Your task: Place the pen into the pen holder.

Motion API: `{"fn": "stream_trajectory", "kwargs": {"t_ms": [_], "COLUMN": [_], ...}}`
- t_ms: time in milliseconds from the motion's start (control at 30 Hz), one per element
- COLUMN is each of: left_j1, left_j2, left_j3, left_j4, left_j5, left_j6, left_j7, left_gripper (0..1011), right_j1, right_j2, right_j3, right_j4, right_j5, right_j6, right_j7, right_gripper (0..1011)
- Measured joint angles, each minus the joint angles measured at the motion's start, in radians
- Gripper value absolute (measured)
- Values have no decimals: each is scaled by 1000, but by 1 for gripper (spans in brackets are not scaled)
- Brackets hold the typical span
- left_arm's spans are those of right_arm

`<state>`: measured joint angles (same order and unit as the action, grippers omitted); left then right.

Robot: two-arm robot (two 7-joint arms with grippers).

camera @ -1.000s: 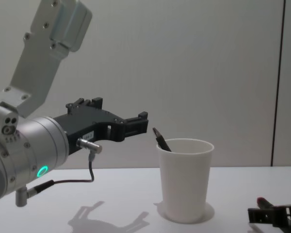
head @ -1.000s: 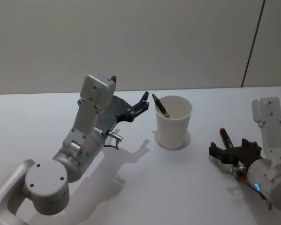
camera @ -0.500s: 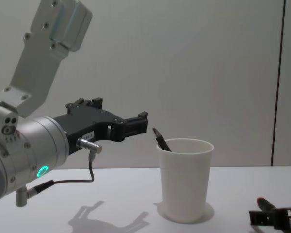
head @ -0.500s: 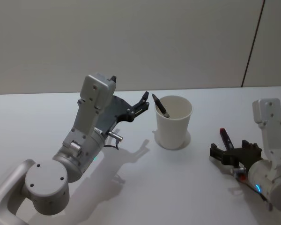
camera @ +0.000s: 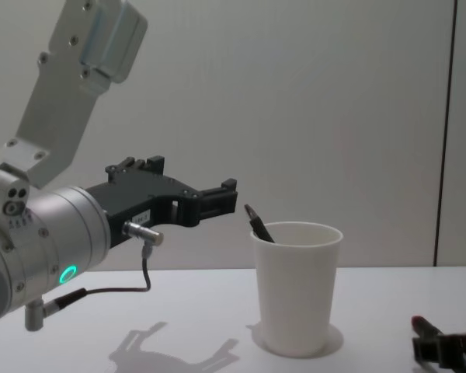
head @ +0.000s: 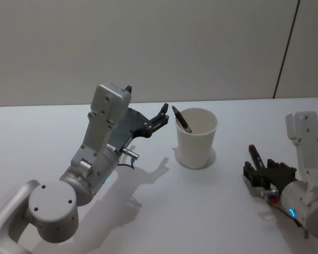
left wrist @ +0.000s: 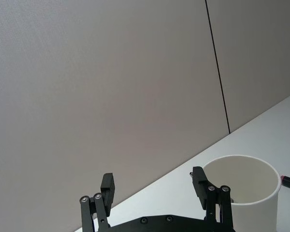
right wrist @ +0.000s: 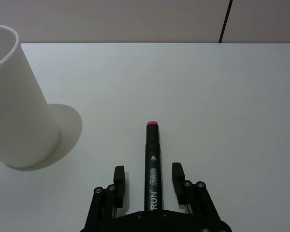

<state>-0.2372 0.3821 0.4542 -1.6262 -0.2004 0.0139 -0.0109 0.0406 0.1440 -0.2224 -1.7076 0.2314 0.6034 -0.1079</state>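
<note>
Well, the right gripper (right wrist: 146, 186) is straddling, fingers spread, a red-tipped pen (right wrist: 152, 162) lying right of the cup (head: 196, 137), so closing comes next, while the left gripper (left wrist: 154, 186) is idling unclenched beside the cup's rim, another pen (head: 181, 119) leaning inside.

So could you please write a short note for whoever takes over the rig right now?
Left gripper: open, empty, raised just beside the pen holder's rim.
Right gripper: open, low at the table, fingers either side of a red-capped marker lying flat, not gripping it.
Done: one dark pen stands tilted inside the upright holder, tip leaning on the rim.
Left: the marker lies out on the table, to the right of the holder; closing on it looks like the next step.
</note>
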Motion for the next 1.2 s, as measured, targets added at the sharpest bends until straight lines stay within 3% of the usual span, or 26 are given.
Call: {"fn": "stream_trajectory", "kwargs": {"t_ms": [467, 867, 1200], "left_j1": [0, 0, 0], "left_j2": [0, 0, 0], "left_j3": [0, 0, 0], "left_j4": [0, 0, 0], "left_j5": [0, 0, 0], "left_j6": [0, 0, 0], "left_j7": [0, 0, 0], "left_gripper": [1001, 1001, 1001], "right_j1": [0, -1, -3], "right_j2": [0, 0, 3], "right_j3": [1, 1, 3], "right_j4": [0, 0, -7], "right_j5": [0, -1, -14], "right_j6": [1, -7, -83], "right_j7": [0, 6, 33], "right_gripper": [191, 179, 179]}}
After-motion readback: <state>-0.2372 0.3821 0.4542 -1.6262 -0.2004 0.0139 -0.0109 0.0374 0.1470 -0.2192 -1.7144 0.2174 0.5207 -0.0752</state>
